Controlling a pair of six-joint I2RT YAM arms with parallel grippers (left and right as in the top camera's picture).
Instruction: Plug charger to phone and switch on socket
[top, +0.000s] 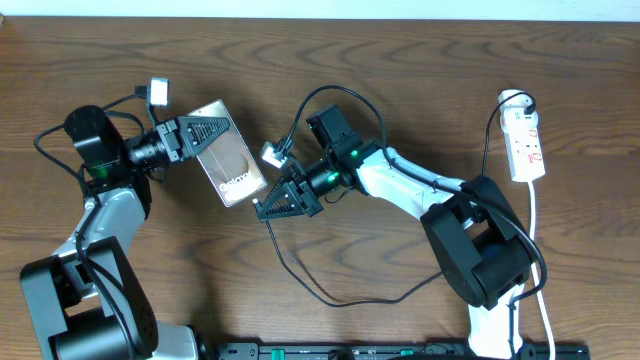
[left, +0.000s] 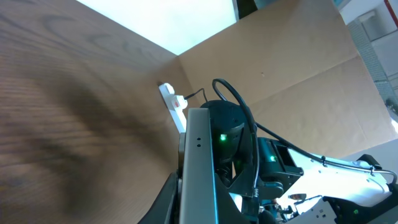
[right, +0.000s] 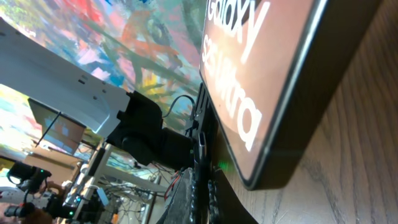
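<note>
Left gripper (top: 222, 130) clamped the phone (top: 238, 165) at the end away from its lettering. Right gripper (top: 265, 208), closed on the charger (top: 330, 298) tip, sat just beside the phone's lettering end. Socket (top: 527, 145) lay well apart from the phone.

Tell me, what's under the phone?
The phone, pinched at one end by the left claw, sits over the wooden table. The wood directly beneath is covered, so I can't see there.

The table (top: 400, 60) shows brown wood grain, matt and smooth. The phone (top: 232, 165) has a glossy, reflective face and a dark smooth edge. The socket (top: 525, 145) is smooth white plastic. The charger (top: 340, 304) has a thin, matt black sheath.
</note>
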